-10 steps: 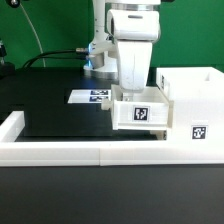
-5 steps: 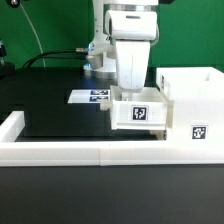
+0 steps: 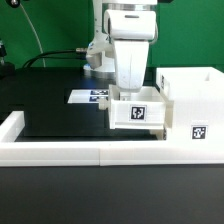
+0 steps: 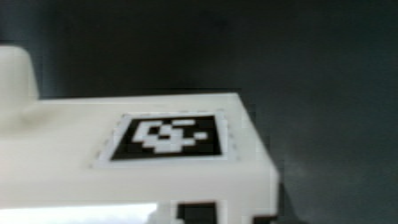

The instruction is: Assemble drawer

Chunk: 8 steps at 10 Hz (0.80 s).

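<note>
A small white open-top tray (image 3: 139,112) with a black-and-white tag on its front is held up above the black table, against the left side of the tall white box shell (image 3: 192,100). My gripper (image 3: 137,94) reaches down into the tray from above and is shut on its wall; the fingertips are hidden inside. In the wrist view the tray's tagged face (image 4: 169,137) fills the lower left of the picture, with part of another tag at the bottom edge. The dark table shows beside it. A second tray is not in view.
The marker board (image 3: 90,96) lies flat behind the tray, to the exterior view's left. A long low white rail (image 3: 70,151) edges the front of the table and turns up along the left side (image 3: 12,124).
The tray and gripper have shifted slightly toward the exterior view's left, away from the shell. Nothing else has moved.
</note>
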### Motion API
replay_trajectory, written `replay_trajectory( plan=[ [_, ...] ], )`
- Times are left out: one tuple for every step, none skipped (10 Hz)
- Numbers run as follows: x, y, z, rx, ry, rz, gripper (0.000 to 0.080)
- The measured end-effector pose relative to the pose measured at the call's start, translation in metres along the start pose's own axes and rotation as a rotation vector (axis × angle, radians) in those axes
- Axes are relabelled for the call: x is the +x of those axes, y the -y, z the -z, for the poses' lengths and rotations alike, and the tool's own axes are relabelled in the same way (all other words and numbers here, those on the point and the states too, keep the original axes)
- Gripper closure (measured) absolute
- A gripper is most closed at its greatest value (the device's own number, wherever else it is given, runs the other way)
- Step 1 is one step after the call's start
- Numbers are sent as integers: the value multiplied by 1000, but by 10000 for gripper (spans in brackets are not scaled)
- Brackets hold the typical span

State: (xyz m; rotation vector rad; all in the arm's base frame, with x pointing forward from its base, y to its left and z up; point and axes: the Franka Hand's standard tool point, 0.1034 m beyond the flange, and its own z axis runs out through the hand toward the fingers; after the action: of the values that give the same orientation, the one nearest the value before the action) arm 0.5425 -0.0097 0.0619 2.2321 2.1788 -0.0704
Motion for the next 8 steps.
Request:
replay_trajectory(
  plan=[
    [-1, -2, 2, 3, 2, -3, 757],
    [-1, -2, 2, 3, 2, -3, 757],
    [-1, -1, 1, 5, 2, -3, 757],
    [0, -1, 0, 6, 3, -4, 757],
    [5, -1, 1, 5, 8, -16, 757],
    [5, 0, 0, 5, 8, -13, 757],
    [8, 0, 1, 6, 10, -22, 757],
    [13, 0, 1, 8, 13, -28, 757]
  ],
)
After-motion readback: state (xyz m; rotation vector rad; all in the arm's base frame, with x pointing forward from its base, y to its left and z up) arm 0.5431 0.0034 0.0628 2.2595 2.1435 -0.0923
